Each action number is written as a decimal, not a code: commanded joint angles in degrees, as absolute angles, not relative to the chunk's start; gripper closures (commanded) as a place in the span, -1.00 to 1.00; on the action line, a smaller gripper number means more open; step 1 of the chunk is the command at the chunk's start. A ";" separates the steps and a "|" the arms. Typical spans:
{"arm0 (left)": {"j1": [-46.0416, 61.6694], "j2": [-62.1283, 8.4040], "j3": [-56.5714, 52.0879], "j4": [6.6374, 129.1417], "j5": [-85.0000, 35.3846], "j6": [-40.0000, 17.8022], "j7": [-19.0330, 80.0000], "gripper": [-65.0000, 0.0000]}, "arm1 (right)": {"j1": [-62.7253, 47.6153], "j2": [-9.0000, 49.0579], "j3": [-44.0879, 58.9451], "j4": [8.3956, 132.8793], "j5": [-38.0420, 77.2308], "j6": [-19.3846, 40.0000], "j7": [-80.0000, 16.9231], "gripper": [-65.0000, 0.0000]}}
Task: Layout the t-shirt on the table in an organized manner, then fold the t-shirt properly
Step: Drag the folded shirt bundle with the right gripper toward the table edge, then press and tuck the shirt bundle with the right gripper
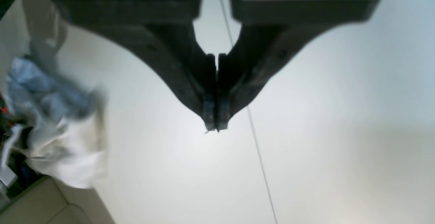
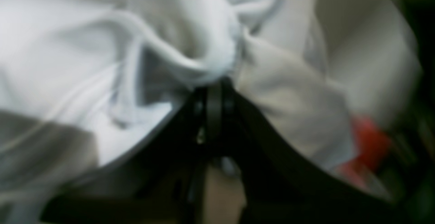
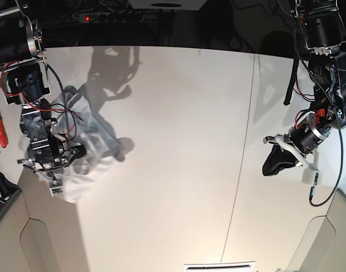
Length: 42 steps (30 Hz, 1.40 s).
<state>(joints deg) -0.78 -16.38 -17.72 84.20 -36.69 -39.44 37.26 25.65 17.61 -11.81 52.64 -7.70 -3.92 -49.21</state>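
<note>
**Gathering a bunched t-shirt at the table's edge: layout step, 2 arms**

Catalogued under step 1 of 2: laying out, folding not yet begun.

- Item 1, t-shirt (image 3: 85, 153): white, crumpled in a heap at the table's edge on the base view's left side; no sleeve or collar spread flat. Resting on the tabletop, to judge by the left wrist view.
- Item 2, right gripper (image 2: 214, 91): jaws together, clamped on a thick fold of the t-shirt (image 2: 190, 37); seen in the base view at (image 3: 51, 161), low over the heap.
- Item 3, left gripper (image 1: 215, 125): jaws together on nothing, poised above bare table (image 1: 340, 98); in the base view at (image 3: 273, 161), well apart from the cloth, past the dark seam line (image 3: 240, 170).

Next move, as judged: drag the heap inward onto open tabletop, then bring the idle arm across to take a 2nd corner or hem, jaws parted first. Calls for a pinch on 1 layer only, else no spreading.

View notes:
- Right wrist: sole close proof of the grip; blurred, red object (image 2: 368, 142) beyond the cloth unidentifiable.
- Left wrist: shows the t-shirt (image 1: 68, 149) far off to one side, blurred.
- Base: sole view of both arms and the spacing between them.
</note>
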 commanded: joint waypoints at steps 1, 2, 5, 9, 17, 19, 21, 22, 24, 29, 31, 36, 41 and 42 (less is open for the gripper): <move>-1.74 -16.97 -17.87 85.10 -37.91 -40.00 35.79 1.00 | 25.76 18.28 -10.72 52.40 -8.73 -4.23 -54.65 1.00; -1.74 -16.97 -17.87 85.10 -37.95 -40.00 35.79 1.00 | 25.50 18.04 -9.87 52.45 -9.96 -4.84 -57.82 1.00; -1.74 -16.97 -17.87 85.10 -38.00 -40.00 35.81 1.00 | 23.90 17.06 -7.46 52.58 -12.34 -6.46 -60.40 1.00; -1.76 -16.97 -17.87 85.10 -38.61 -40.00 35.77 1.00 | 21.12 14.37 -4.67 52.77 -12.62 -6.98 -58.52 1.00; -1.76 -16.97 -17.87 85.10 -40.01 -40.00 35.81 1.00 | 21.50 8.08 -3.11 53.58 -12.43 -7.79 -55.37 1.00; -1.76 -16.97 -17.87 85.10 -40.01 -40.00 35.81 1.00 | 22.41 6.81 -3.09 53.58 -12.43 -8.01 -55.33 1.00; -1.76 -16.97 -17.87 85.10 -40.01 -40.00 35.81 1.00 | 23.53 5.23 -2.46 53.58 -12.71 -11.77 -55.37 1.00; -1.76 -16.97 -17.87 85.10 -40.01 -40.00 35.81 1.00 | 24.14 4.27 -1.85 53.58 -13.19 -12.32 -55.35 1.00; -1.74 -16.97 -17.87 85.10 -40.01 -40.00 35.81 1.00 | 24.86 2.24 -0.19 53.58 -15.59 -12.32 -55.31 1.00; -1.74 -16.97 -17.87 85.10 -40.01 -40.00 35.86 1.00 | 25.54 -0.05 2.92 53.58 -22.68 -16.23 -52.23 1.00; -1.74 -16.99 -17.87 85.10 -40.01 -40.00 35.88 1.00 | 25.91 0.16 3.75 53.58 -25.98 -18.52 -52.12 1.00; -1.76 -16.97 -17.87 85.10 -40.05 -40.00 35.83 1.00 | 26.59 0.32 6.28 54.85 -31.16 -22.17 -50.30 1.00; -1.72 -16.99 -17.87 85.10 -40.03 -40.00 35.86 1.00 | 23.83 0.27 4.78 68.86 -32.56 -21.74 -49.89 1.00; -1.74 -16.99 -17.87 85.10 -40.03 -40.00 35.86 1.00 | 23.00 0.27 3.90 72.75 -32.34 -20.60 -49.93 1.00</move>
<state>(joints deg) -0.78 -16.19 -17.63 84.20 -38.72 -39.44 37.26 21.30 0.32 4.08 71.88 -31.59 -20.40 -51.20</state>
